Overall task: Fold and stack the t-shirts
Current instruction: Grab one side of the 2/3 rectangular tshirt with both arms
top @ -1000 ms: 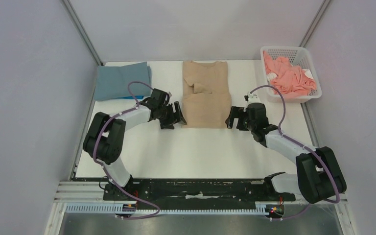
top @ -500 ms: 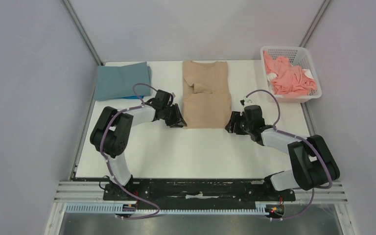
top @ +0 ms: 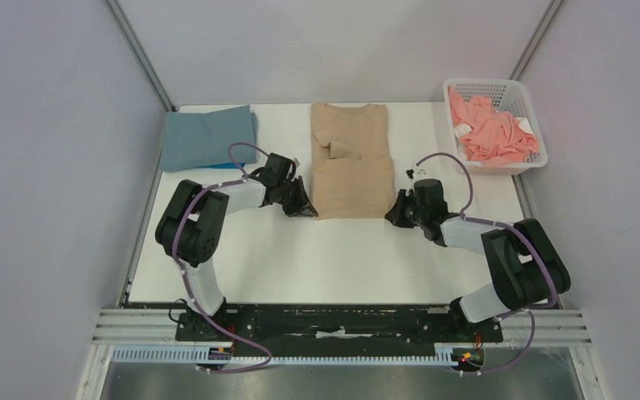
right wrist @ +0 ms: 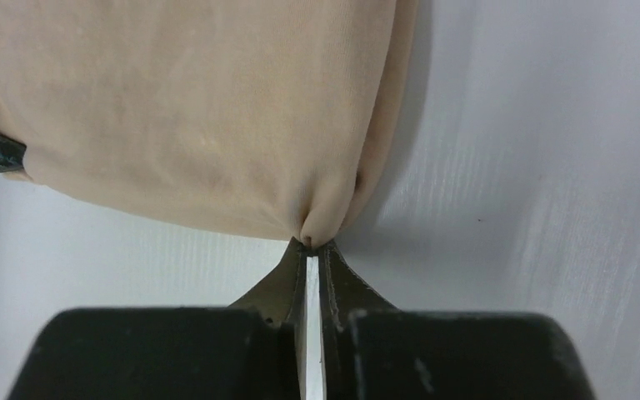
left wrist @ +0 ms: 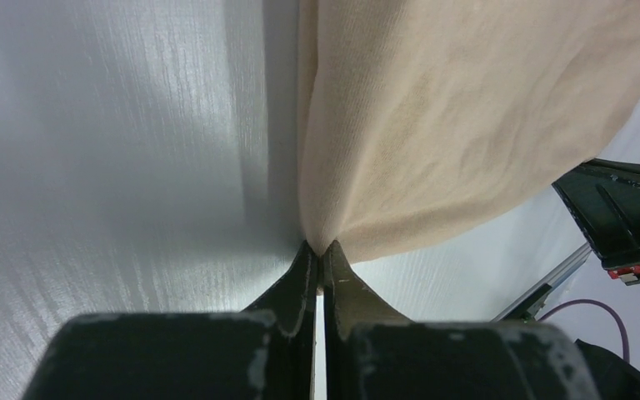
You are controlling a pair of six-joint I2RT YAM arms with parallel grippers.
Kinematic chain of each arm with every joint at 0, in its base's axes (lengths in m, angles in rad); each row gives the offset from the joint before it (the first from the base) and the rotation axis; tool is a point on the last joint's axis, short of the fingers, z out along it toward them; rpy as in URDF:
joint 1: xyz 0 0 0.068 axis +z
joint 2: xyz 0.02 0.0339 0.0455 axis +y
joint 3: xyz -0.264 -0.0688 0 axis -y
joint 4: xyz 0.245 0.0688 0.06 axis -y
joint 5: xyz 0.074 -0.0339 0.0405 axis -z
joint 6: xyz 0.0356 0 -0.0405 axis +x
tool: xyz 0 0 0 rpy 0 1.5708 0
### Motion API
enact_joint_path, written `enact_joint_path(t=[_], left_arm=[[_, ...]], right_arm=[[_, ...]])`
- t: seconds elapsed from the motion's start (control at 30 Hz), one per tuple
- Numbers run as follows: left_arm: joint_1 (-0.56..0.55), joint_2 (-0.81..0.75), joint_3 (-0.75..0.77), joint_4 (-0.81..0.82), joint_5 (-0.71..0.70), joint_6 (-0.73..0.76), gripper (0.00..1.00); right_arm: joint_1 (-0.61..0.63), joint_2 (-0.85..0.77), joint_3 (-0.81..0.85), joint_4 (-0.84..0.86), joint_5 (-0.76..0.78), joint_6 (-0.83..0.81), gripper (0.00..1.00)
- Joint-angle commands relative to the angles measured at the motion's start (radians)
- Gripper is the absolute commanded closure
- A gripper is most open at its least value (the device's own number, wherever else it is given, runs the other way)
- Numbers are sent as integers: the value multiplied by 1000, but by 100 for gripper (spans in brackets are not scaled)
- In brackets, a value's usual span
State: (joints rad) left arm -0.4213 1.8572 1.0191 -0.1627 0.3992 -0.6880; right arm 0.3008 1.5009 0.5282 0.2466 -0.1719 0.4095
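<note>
The left arm (top: 190,227) and the right arm (top: 523,271) are each showing bulky black joint housings joined by white, rounded link shells. A thin left purple cable (top: 232,152) is looping out near the wrist and trailing to the base; a right purple cable (top: 443,155) is arching likewise. The left tool (left wrist: 317,250) and the right tool (right wrist: 310,244) are showing black tapering fingers on blocky black bodies, with paint chipping to grey along the edges.

A white table (top: 325,250) fills the floor of a walled enclosure. A tan t-shirt (top: 350,158) lies flat at the far middle. A folded grey-blue t-shirt (top: 204,137) lies at the far left corner. A white lattice basket (top: 487,83) stands at the far right corner.
</note>
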Motion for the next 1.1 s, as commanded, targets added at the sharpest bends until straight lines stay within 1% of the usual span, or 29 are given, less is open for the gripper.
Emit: enact_joint_path(t=[0.0,0.1,0.17,0.23,0.3,0.4,0.5,0.57,0.63,0.73,0.83,0.93,1.07], left_arm=[[-8,-9,-59,5,-60,-13,98],[-36,-56,-179,87,-59,-69,98],[-57,-92,-248,104,-59,-87,98],[-79,-144,-330,115,-69,-107,98],[-104,-204,-416,121,-42,-123,98],[-200,-308,-543,150,-75,-183,98],[-287,-393,-608,132,-111,-231,98],[-312,-445,-644,133,-130,-265,98],[-329,-493,-658,122,-139,-278,98],[-337,-591,-655,69,-155,-273,98],[-339,-685,-639,32,-142,-260,98],[-340,-767,-605,2,-148,-262,98],[-337,-816,-528,-25,-158,-250,98]], right_arm=[[1,-27,-49,-11,-2,0,100],[10,-116,-149,-21,-12,16,100],[22,-191,-231,-36,-12,53,100],[65,-287,-305,-78,6,73,100],[156,-388,-364,-171,78,90,100],[280,-547,-418,-335,129,124,100],[331,-712,-450,-477,135,177,100],[349,-804,-454,-542,122,189,100],[350,-864,-449,-584,99,181,100],[350,-893,-438,-609,59,165,100],[350,-892,-400,-618,74,150,100],[350,-867,-291,-636,118,142,100],[349,-833,-129,-658,177,119,100]])
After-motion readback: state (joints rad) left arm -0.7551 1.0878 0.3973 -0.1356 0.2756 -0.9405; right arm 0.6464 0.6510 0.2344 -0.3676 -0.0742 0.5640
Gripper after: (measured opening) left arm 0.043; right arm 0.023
